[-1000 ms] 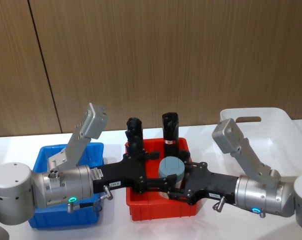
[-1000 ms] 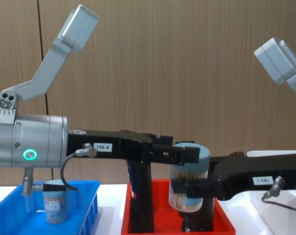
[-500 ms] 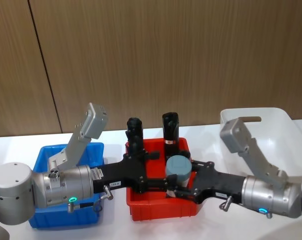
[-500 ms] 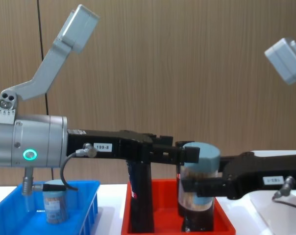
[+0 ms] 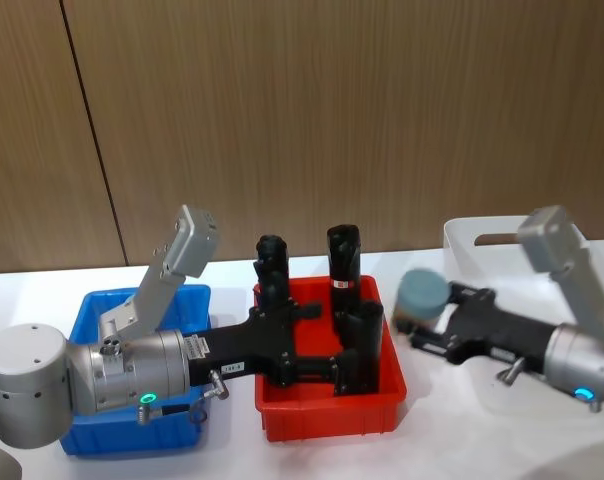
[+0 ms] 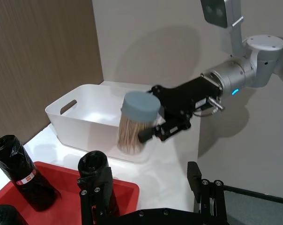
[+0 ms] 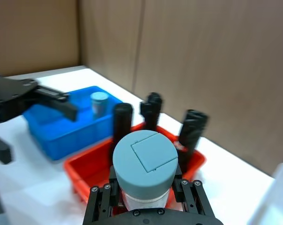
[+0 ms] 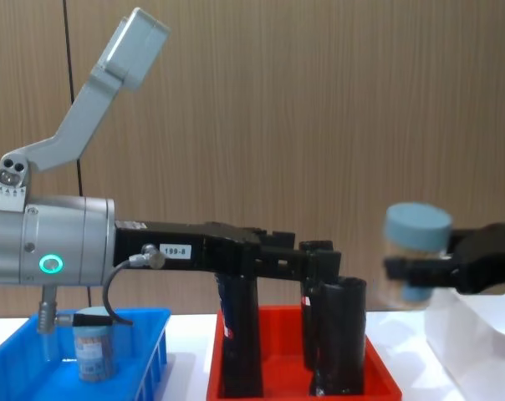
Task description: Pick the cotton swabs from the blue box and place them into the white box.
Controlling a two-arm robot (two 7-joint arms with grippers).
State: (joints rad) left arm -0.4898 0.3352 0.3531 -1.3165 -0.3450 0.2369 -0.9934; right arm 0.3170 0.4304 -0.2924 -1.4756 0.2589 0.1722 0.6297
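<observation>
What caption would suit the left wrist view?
Right gripper holds a swab tub beside the white box.

Right end effector (image 5: 425,313) with cotton swabs (image 5: 423,291), now beside white box (image 5: 462,250).

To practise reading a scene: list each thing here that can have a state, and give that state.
held cotton swabs tub: lidded, upright, airborne between red tray and white box
right claw: shut on that tub
left claw: open, empty, above the red tray
second cotton swabs tub: lidded, upright in the blue box
white box: no tub seen inside
black tubes: standing in the red tray
</observation>
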